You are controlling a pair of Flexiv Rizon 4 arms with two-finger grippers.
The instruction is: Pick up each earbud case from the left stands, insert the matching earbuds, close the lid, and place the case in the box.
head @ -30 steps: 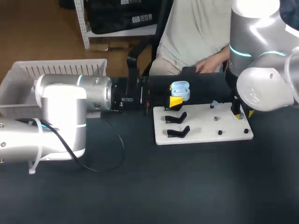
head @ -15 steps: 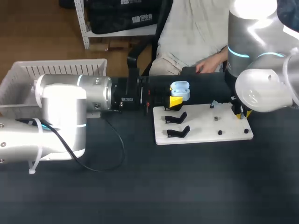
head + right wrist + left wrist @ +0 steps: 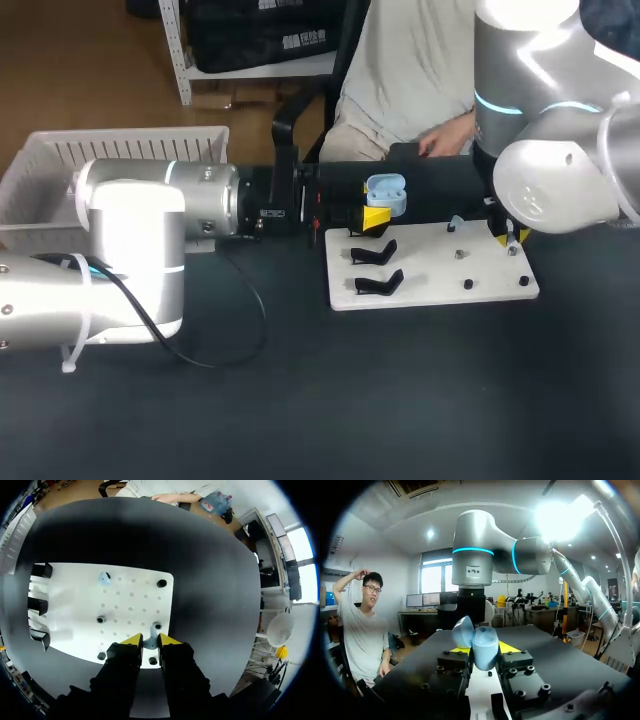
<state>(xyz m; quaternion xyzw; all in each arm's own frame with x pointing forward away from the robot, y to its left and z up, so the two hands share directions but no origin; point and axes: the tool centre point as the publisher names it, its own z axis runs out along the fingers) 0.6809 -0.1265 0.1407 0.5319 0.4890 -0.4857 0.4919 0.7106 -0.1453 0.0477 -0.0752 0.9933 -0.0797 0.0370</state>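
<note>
Nearest us, our left arm (image 3: pixel 130 250) lies across the left half of the dark table (image 3: pixel 420 400), reaching toward the right. Right of centre sits a white board (image 3: pixel 430 292). It carries three black stands (image 3: pixel 381 284) on its left end, one behind the other, and several small dark pegs (image 3: pixel 467 285) on its right part.

At the board's far right, our right gripper (image 3: pixel 150 641) points down onto it. Its yellow-tipped fingers are drawn in to a narrow gap, pinching a pale blue earbud (image 3: pixel 149 644) from both sides, just beside one of the pegs. A second earbud (image 3: pixel 104 577), the same pale blue, rests on the board near its far edge, left of that gripper and well apart from it.

At the board's far left corner, just beyond the far stand, our left gripper (image 3: pixel 377 213) clamps the light blue earbud case (image 3: pixel 386 188) between its fingers. The case is held upright with its lid (image 3: pixel 462 632) swung open. Farthest off, at the table's far left, stands the white slatted box (image 3: pixel 140 150), behind our left arm.
</note>
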